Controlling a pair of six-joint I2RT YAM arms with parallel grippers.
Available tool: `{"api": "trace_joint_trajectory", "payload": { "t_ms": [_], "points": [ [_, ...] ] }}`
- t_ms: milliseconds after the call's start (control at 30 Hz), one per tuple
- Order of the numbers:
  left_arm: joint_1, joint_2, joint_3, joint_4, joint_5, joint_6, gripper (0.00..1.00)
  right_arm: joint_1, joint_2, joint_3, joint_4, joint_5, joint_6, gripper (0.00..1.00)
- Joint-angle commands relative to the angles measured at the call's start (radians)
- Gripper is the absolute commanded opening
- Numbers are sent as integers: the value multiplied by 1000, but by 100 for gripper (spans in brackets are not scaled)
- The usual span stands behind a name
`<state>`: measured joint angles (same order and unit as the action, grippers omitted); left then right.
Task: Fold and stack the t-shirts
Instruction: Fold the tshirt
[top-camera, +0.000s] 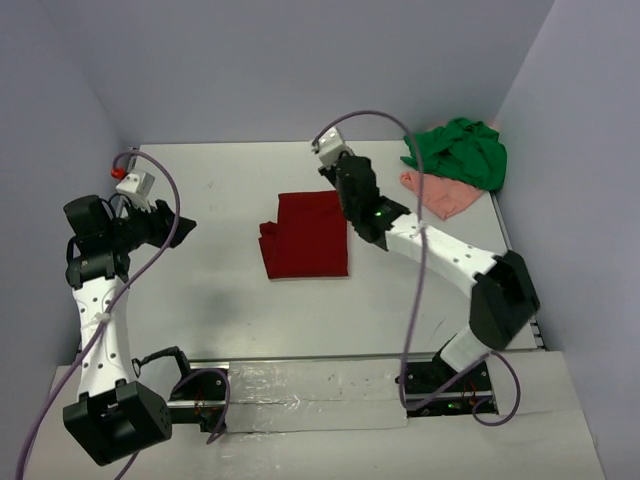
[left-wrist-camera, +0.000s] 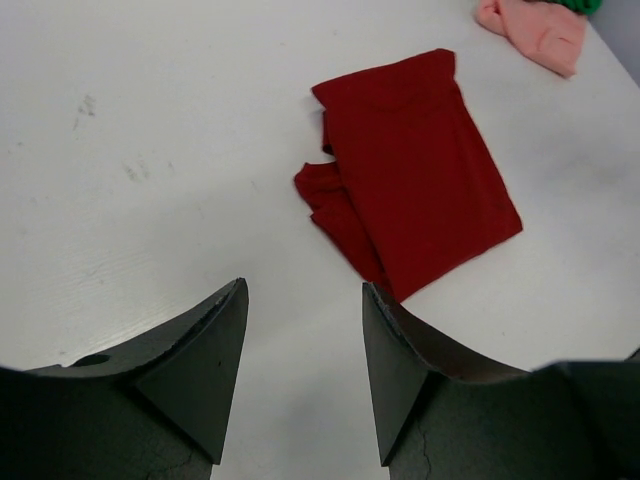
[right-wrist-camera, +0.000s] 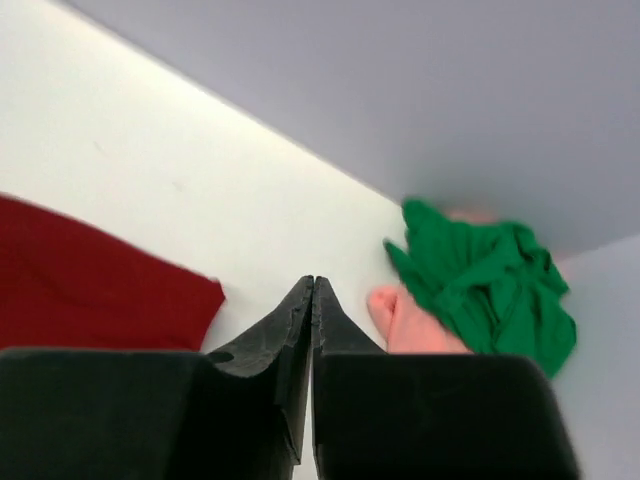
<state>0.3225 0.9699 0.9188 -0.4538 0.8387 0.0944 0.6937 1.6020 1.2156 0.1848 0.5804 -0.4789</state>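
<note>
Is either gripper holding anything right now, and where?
Nothing is held: the left gripper is open and empty, the right gripper shut on nothing.

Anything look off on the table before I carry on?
The fold of the red t-shirt is untidy: a bunched flap sticks out on the left arm's side. The green t-shirt and pink t-shirt lie crumpled together in the far right corner, not yet folded.

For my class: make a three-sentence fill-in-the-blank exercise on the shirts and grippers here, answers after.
The flat, folded cloth t-shirt on the white table is dark ____. The crumpled bright green cloth t-shirt partly covers a bunched cloth t-shirt of pale ____. The left gripper is open; the right gripper is ____, holding nothing.
Missing words: red; pink; shut.
</note>
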Motion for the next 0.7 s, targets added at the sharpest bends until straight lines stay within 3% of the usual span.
{"api": "trace_joint_trajectory", "payload": {
  "t_ms": [0,33,133,167,300,400,667],
  "points": [
    [6,-31,-20,72,150,10,58,4,-141,51,-184,-198,138,21],
    [1,-22,-20,75,180,13,58,3,-164,56,-232,-239,144,51],
    [-83,22,6,67,211,36,57,1,-292,32,-304,-270,178,85],
    [-123,38,21,69,189,41,57,3,-331,-9,-304,-278,156,89],
    [-403,151,52,131,34,24,57,-3,-549,-106,-280,-236,105,90],
    [-514,294,97,178,0,-4,55,-28,-654,-151,-292,-214,118,91],
    [-703,688,250,286,-88,-47,47,-218,-800,-225,-349,-350,166,91]
  ]
}}
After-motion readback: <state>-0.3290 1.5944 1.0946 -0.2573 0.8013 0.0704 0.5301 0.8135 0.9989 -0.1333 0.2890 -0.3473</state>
